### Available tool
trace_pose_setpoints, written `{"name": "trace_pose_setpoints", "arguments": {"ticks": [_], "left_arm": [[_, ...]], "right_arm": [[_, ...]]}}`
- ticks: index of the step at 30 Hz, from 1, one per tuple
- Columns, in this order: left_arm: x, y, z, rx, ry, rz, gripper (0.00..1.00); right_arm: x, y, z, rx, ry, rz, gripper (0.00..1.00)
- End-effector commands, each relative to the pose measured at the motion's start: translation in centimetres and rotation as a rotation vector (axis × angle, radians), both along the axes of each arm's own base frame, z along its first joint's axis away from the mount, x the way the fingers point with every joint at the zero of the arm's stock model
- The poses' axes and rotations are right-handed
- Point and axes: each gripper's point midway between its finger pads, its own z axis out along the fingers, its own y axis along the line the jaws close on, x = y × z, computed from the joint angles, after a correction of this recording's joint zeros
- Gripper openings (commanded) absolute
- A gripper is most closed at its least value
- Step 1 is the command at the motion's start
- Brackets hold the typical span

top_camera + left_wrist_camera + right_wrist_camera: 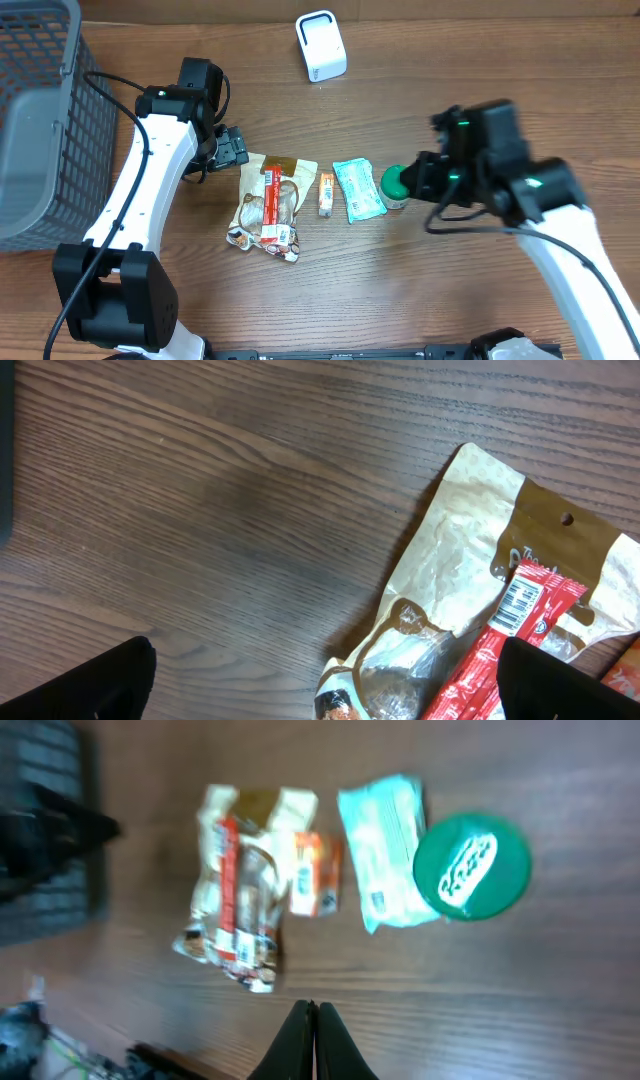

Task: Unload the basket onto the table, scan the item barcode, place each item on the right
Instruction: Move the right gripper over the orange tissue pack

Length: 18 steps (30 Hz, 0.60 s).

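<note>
Four items lie in a row mid-table: a tan snack bag [268, 200] with a red bar [500, 645] on it, a small orange packet [326, 193], a pale teal packet [358, 188] and a green-lidded tub [393, 184]. A barcode [520, 603] shows at the red bar's upper end. My left gripper [232, 148] hovers open at the bag's upper left corner, and its right fingertip overlaps the bag in the left wrist view. Beside the green tub on its right, my right gripper [414, 179] is shut on nothing. Its closed tips [312, 1040] hang above bare wood.
A white scanner [321, 45] stands at the back centre. A grey mesh basket [40, 110] fills the far left. Bare wood lies in front of the row of items.
</note>
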Motion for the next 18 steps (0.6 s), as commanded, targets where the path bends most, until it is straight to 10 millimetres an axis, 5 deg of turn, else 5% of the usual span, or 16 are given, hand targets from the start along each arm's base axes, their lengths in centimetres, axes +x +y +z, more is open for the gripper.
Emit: {"name": "trace_pose_setpoints", "arguments": {"ticks": [1,13,18], "left_arm": [[0.6,0.3,0.6,0.01,-0.022,0.005,1.0],[0.6,0.3,0.6,0.01,-0.022,0.005,1.0],[0.6,0.3,0.6,0.01,-0.022,0.005,1.0]], "right_arm": [[1.2,1.1,-2.2,-0.105,0.032,-0.075,0.04],[4.0,7.5,-12.8,-0.288,0.069,0.037,0.04],[3.9,8.1,-14.6,-0.288,0.108,0.053,0.04]]}}
